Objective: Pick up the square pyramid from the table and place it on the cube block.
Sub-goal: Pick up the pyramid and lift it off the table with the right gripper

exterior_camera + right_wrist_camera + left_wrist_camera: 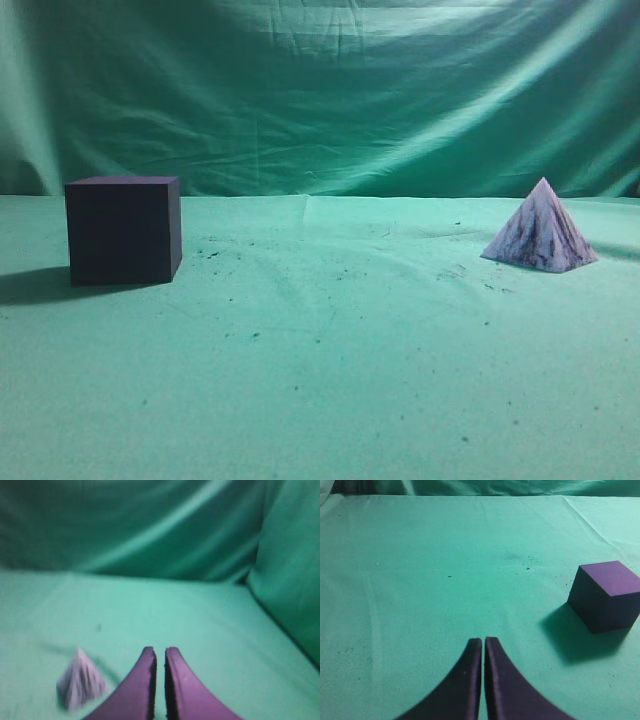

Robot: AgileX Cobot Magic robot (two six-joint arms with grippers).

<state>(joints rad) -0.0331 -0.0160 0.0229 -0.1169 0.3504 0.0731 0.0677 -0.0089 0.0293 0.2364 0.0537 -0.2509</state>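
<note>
The square pyramid (540, 230), white with purplish-grey streaks, stands on the green table (330, 350) at the right of the exterior view. It also shows blurred at the lower left of the right wrist view (80, 682). The cube block (123, 229), dark purple-black, stands at the left, and shows at the right of the left wrist view (607, 595). My left gripper (483, 640) is shut and empty, to the left of the cube. My right gripper (160, 651) is shut and empty, to the right of the pyramid. Neither gripper shows in the exterior view.
Wrinkled green cloth (320, 90) hangs as a backdrop behind the table and along the right side (290, 580). Small dark specks dot the cloth between cube and pyramid.
</note>
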